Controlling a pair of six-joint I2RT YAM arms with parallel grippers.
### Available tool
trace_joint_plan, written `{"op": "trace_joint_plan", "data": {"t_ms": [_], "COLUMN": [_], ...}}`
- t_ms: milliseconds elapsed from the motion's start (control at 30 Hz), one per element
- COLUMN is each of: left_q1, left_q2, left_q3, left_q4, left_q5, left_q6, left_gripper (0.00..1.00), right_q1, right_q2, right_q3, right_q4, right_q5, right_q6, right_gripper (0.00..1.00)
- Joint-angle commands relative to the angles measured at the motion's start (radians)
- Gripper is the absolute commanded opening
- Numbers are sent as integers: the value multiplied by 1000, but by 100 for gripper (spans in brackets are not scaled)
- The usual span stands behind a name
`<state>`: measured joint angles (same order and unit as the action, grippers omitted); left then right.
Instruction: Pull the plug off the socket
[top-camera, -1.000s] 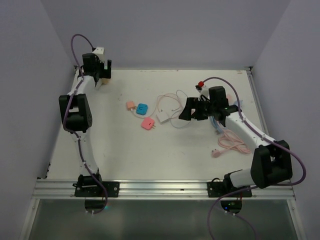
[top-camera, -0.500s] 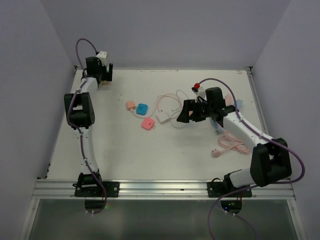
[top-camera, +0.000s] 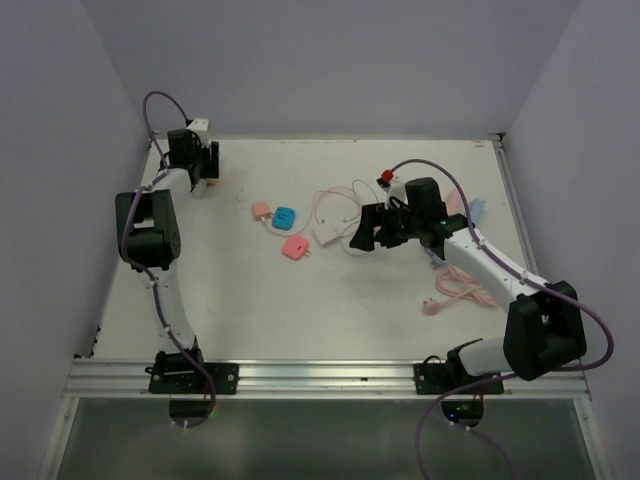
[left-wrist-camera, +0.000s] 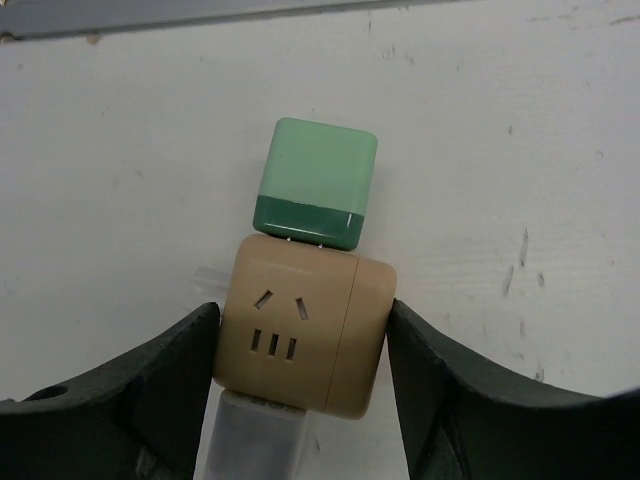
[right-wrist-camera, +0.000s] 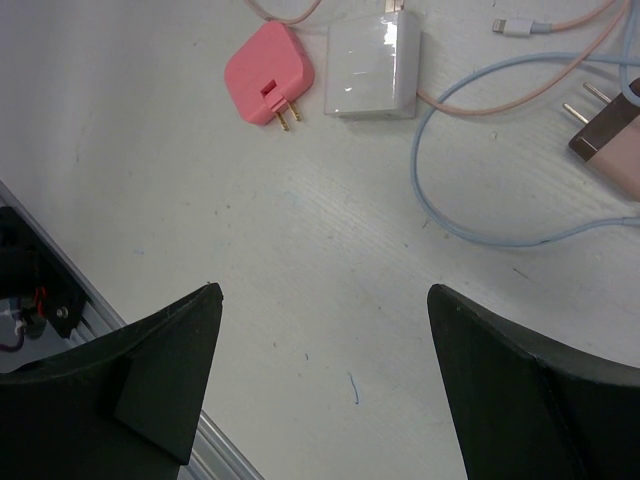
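Snugly seated, the green plug (left-wrist-camera: 315, 195) sits in the tan socket cube (left-wrist-camera: 300, 340) at the table's (top-camera: 330, 300) far-left corner. The left gripper (left-wrist-camera: 300, 315) clamps the cube's sides. It should hold firm while the plug is drawn straight out, likely by the right gripper (right-wrist-camera: 322, 292), which hangs spread and empty. No container shows.
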<state>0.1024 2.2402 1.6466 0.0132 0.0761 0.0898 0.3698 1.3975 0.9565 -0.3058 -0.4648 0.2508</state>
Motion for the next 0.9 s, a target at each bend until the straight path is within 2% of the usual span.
{"op": "trace_joint_plan", "data": {"t_ms": [0,133,167,333,433,633,867], "left_q1": [5,-12,-21,-92,-171,-239,-294], "left_q2": [-134,-275,-293,-395,-461,-626,-826], "left_q3": [-167,-329,-373,-475,-502,-657,-870], "left_q4": [19,-4,-56,-174,-261,-354,-413], "left_q5": [-7,-37,-47,-195,-278,-201,-81], "left_q6": [-80,-168,-180,-183,-189,-314,-387], "left_gripper": [47,44,44,46,47,50,61], "right_q1": [12,21,23,35,50,63,75], "right_q2": [-67,-81,-84,-114,-134,-155,-172], "right_q3": [-12,-7,-7,-21,-36,-51,-87], "right_q4": [28,31,37,53,62,62,76], "right_q5": [18,26,25,20,26,31,34], "right_q6": [-18,-13,-10,4,7,15,19], "right_gripper": [88,88,88,88,87,87,87]}}
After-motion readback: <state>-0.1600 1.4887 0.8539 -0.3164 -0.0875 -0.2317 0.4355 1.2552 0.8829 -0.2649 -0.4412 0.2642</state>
